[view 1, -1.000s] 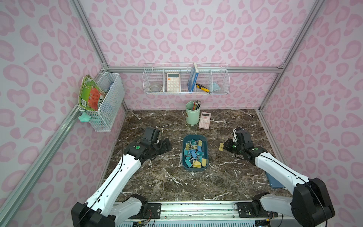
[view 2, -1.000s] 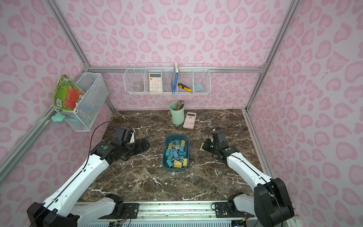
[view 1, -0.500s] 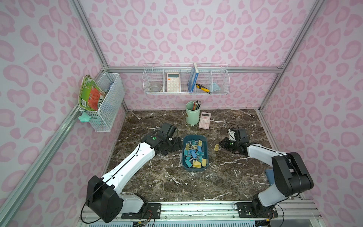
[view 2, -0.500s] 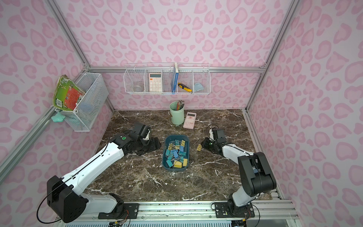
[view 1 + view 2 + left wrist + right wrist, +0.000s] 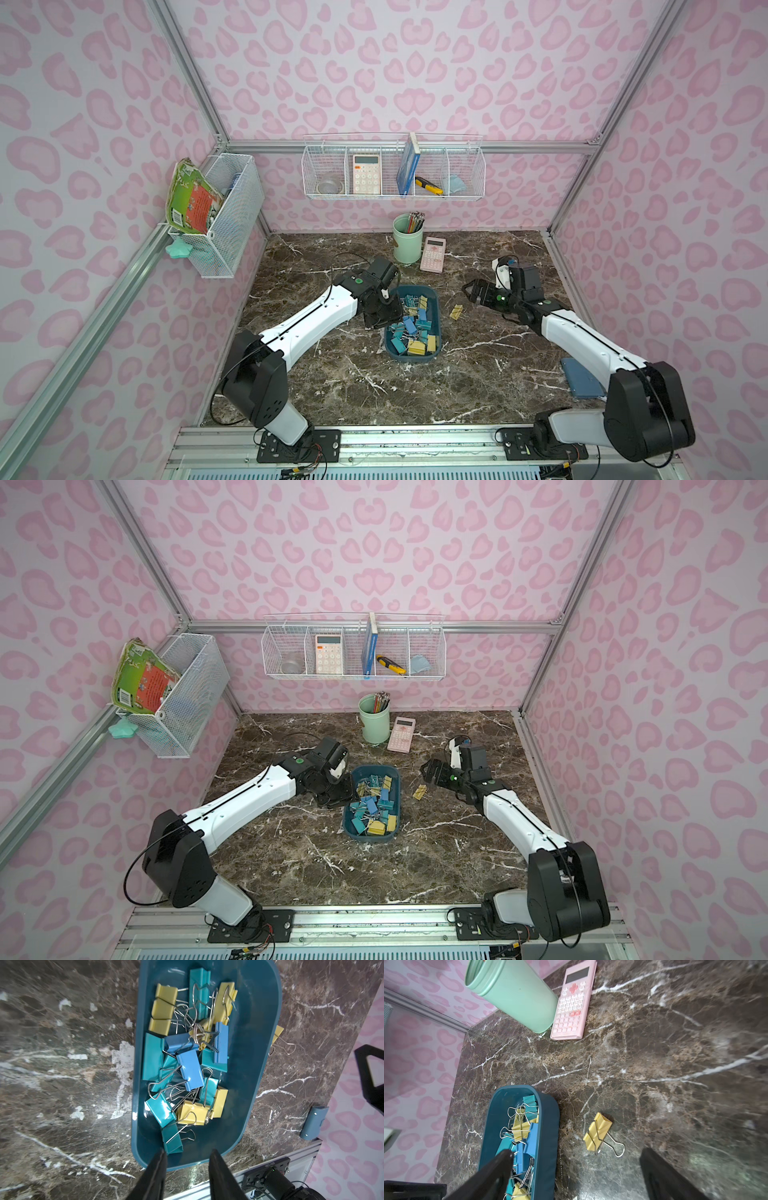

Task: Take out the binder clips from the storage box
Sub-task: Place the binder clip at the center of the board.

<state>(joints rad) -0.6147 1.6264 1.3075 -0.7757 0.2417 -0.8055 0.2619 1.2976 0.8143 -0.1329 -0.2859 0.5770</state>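
Marble tabletop (image 5: 374,386) carries storage box (image 5: 412,360), yellow binder clip (image 5: 456,311), green cup (image 5: 405,245), pink calculator (image 5: 433,254).

walls (image 5: 415,62): pink blotch print | floor (image 5: 415,395): dark veined marble | frame (image 5: 270,146): aluminium

Layout: storage box (image 5: 436,320) at centre of table (image 5: 353,386).
Binder clips (image 5: 411,328) piled in it; loose clip (image 5: 456,311) on the table just right of it, not touching. Cup (image 5: 402,249) and calculator (image 5: 433,254) behind — calculator right of cup. Left gripper (image 5: 187,1153) at the box's left side, right gripper (image 5: 576,1152) right of the loose clip.
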